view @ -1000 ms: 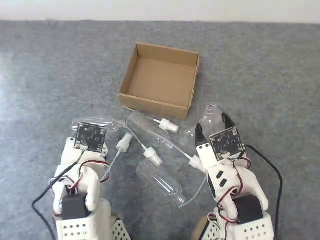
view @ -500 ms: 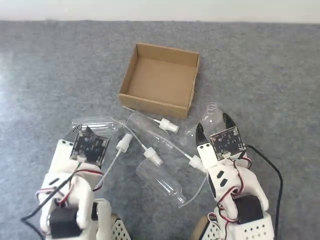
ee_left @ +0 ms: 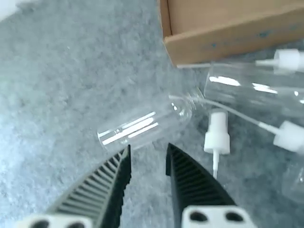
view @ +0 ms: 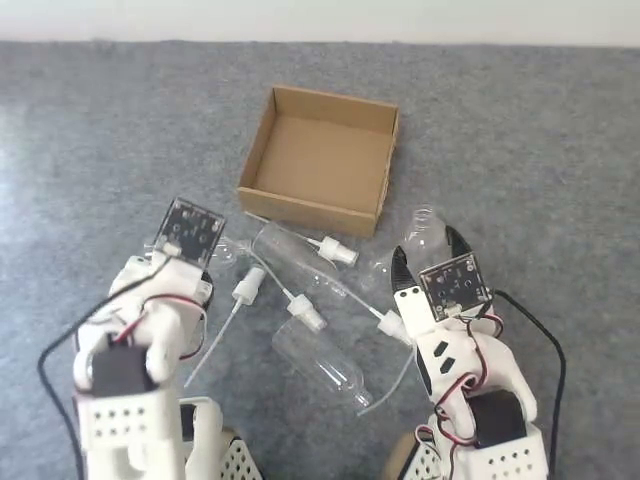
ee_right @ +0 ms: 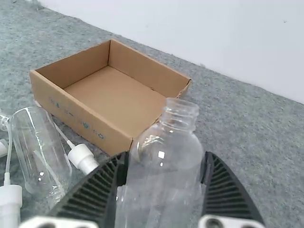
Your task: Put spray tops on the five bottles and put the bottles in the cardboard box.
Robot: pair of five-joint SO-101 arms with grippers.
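My left gripper (ee_left: 147, 159) is open by a narrow gap with nothing in it, just short of a clear bottle (ee_left: 142, 126) lying on the carpet. A loose spray top (ee_left: 217, 140) lies beside that bottle's neck. Past it lies a second bottle (ee_left: 256, 92) with a spray top (ee_left: 289, 59) at its mouth. My right gripper (ee_right: 164, 190) is closed on an uncapped clear bottle (ee_right: 166, 156), at the right in the high view (view: 422, 228). The cardboard box (view: 318, 215) is empty.
Another clear bottle (view: 320, 362) lies between the arms near the front. Loose spray tops (view: 308, 313) with long dip tubes lie scattered in the middle, one (view: 393, 325) by my right arm. Grey carpet covers the table, with free room around the box.
My left arm has swung forward and lifted, bringing its gripper up to the bottle at the left. The right arm and the bottles have not moved.
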